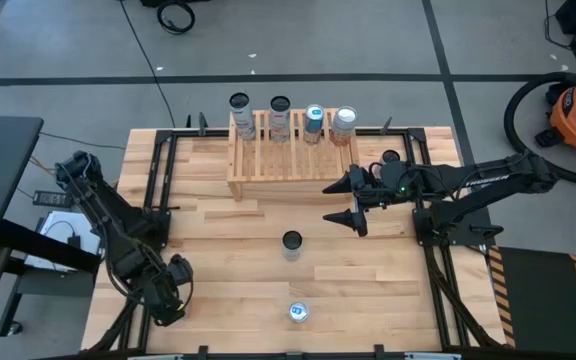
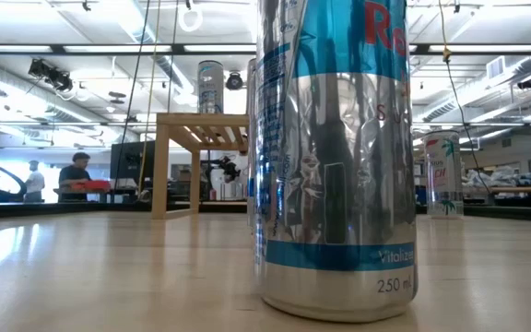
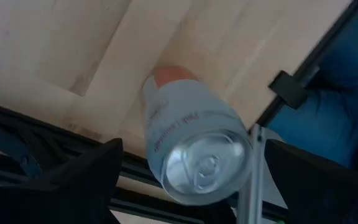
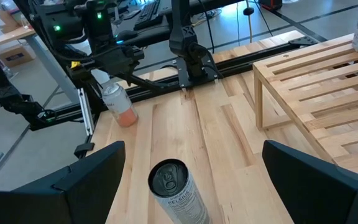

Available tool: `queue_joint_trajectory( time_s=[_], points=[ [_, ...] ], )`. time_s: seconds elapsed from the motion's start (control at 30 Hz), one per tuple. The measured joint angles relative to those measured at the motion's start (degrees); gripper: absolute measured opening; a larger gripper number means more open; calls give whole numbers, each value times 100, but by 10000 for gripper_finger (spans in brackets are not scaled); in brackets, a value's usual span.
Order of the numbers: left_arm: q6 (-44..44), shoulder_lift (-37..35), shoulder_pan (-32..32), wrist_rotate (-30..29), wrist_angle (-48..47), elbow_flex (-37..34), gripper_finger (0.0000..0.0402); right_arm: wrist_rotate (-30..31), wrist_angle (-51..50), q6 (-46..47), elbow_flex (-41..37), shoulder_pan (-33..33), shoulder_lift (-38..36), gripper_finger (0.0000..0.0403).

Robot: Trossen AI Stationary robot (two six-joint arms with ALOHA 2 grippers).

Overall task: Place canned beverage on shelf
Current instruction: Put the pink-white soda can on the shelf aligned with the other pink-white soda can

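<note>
The shelf (image 1: 290,155) stands at the far side of the desk (image 1: 228,260), and four cans stand in a row along its far edge. More cans wait on the desk. One dark-topped can (image 1: 291,243) stands upright near the middle of the desk, and the blue-and-silver can (image 1: 298,312) stands closer to the near edge. The right tool (image 1: 352,199) hangs just to the right of the shelf's near corner, a bit far and right of the dark-topped can, with its two fingers spread wide and nothing between them. In the right wrist view that can (image 4: 178,193) sits straight ahead, between the two dark fingers but not touched by them. The left tool (image 1: 175,283) is moving at the near left corner of the desk, and its fingers are also apart and empty; in its own view a pale can (image 3: 188,149) stands just past them. The pale can looks like the next one to pick up. It is tall and thin, so it will probably tip over easily if bumped near the top. Its metal skin is smooth and likely slippery, and the walls are thin, so a hard squeeze could dent it. If it is full it will feel fairly heavy for its size. The best place to hold it seems to be around the middle of its round side, with one finger on each side, squeezing gently but firmly and keeping it upright.
</note>
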Motion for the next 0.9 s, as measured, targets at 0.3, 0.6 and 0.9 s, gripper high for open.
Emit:
queue_joint_trajectory(
  time_s=[0.3,0.6,0.9],
  points=[
    [-13,400,-70,-14,30,0,393,-2,-4,0,0,0,0,389],
    [-472,778,-332,-46,378,0,393,-4,-11,-1,0,0,0,389],
    [-610,993,-437,-68,380,0,391,-4,-11,-44,0,0,-2,389]
  ],
)
